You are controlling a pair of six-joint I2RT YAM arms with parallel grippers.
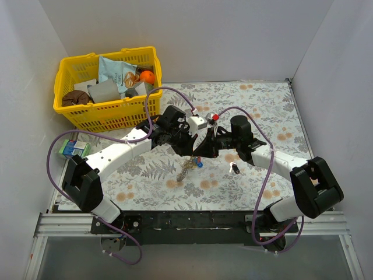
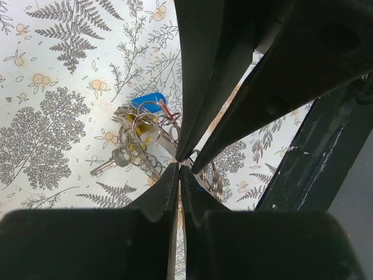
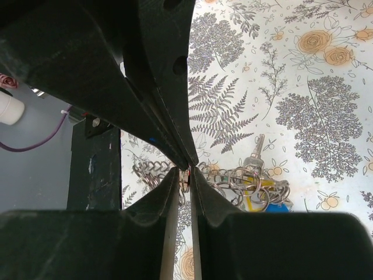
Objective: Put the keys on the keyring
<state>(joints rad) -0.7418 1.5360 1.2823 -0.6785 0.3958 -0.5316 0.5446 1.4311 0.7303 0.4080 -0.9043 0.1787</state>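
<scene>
A: Near edge?
B: A black mounting rail is noted. A floral cloth is spread over the table beyond it.
A: Middle?
B: The left gripper is clamped on the keyring, which is hung over the cloth. The right gripper is set tip to tip against it, jaws nearly together; a grip cannot be told. The keys are bunched with the ring, and one dark key is seen apart.
A: Far?
B: A yellow basket is placed far left. White walls are seen around.
</scene>
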